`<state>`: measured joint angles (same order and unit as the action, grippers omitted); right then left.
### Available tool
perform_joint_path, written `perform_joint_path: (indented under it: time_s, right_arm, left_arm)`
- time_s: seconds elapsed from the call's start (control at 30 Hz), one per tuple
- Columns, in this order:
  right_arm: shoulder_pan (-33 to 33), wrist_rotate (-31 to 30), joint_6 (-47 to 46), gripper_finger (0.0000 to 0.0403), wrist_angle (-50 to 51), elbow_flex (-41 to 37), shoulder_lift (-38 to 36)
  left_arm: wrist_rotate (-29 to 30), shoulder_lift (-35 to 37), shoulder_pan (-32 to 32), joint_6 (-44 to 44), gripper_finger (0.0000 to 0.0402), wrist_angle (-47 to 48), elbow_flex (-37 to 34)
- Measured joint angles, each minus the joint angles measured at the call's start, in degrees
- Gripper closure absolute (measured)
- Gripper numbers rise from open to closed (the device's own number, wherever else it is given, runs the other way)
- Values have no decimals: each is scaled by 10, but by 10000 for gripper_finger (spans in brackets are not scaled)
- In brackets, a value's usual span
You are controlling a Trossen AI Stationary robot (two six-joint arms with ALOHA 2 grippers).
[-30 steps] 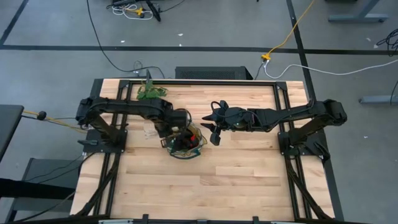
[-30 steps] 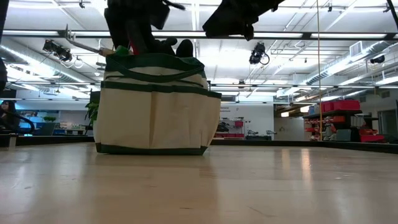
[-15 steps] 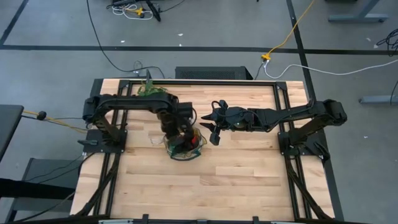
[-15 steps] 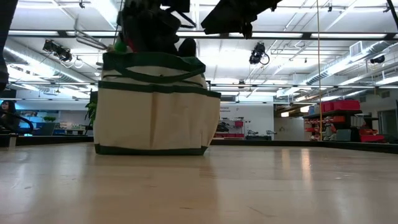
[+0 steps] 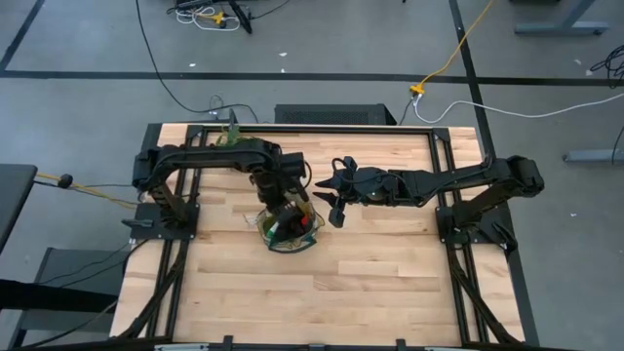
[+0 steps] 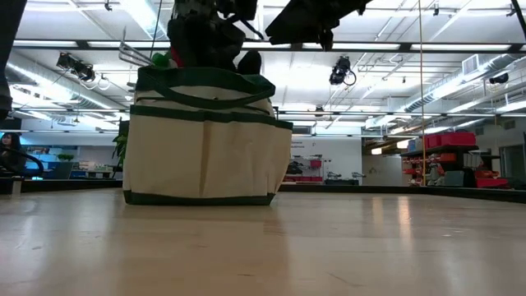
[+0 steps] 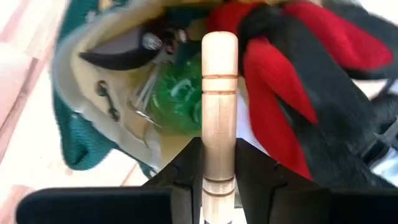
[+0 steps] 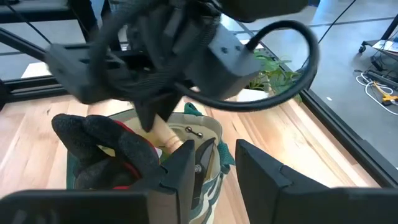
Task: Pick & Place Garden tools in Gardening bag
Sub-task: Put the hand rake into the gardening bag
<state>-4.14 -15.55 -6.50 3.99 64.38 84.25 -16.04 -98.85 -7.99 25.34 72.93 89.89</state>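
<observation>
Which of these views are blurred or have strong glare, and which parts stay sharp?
Left wrist view: the wooden handle in the left pincer is sharp, while the red gloves and bag rim are soft. Right wrist view: the left arm is smeared. Low view: bright ceiling lights silhouette the arms; the gardening bag is clear.

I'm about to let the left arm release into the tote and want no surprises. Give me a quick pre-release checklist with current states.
1. Left gripper shut on the wooden-handled hand fork: ok.
2. Fork handle over the opening of the beige canvas gardening bag with dark green trim: ok.
3. Bag standing upright on the table: ok.
4. Red gloves and translucent green spray bottle already inside: ok.
5. Free room for the fork beneath the handle: cannot tell.
6. Right gripper open, beside the bag, holding nothing: ok.
</observation>
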Motion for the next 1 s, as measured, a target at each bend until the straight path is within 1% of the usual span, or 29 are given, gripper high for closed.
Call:
perform_joint_path:
  time_s: [0.1, 0.17, 0.23, 0.4, 0.57, 1.0]
  right_arm:
    - [0, 0, 0, 284, -2, 0, 0]
    - [0, 0, 3, 284, -2, 0, 0]
    - [0, 0, 9, 284, -4, 0, 0]
    - [0, 1, 12, 284, -13, 0, 0]
    - [0, 1, 12, 284, -6, 0, 0]
    - [0, 0, 13, 284, -1, 0, 0]
  left_arm:
    - [9, -4, -10, 27, 323, -5, 0]
    - [4, -12, -15, 42, 324, -6, 0]
    - [-17, -23, -17, 49, 325, -16, 0]
    - [-33, -51, -19, 42, 320, -23, 2]
    - [-67, -70, -27, 42, 318, -23, -1]
    - [-50, -70, -31, 44, 315, -31, 1]
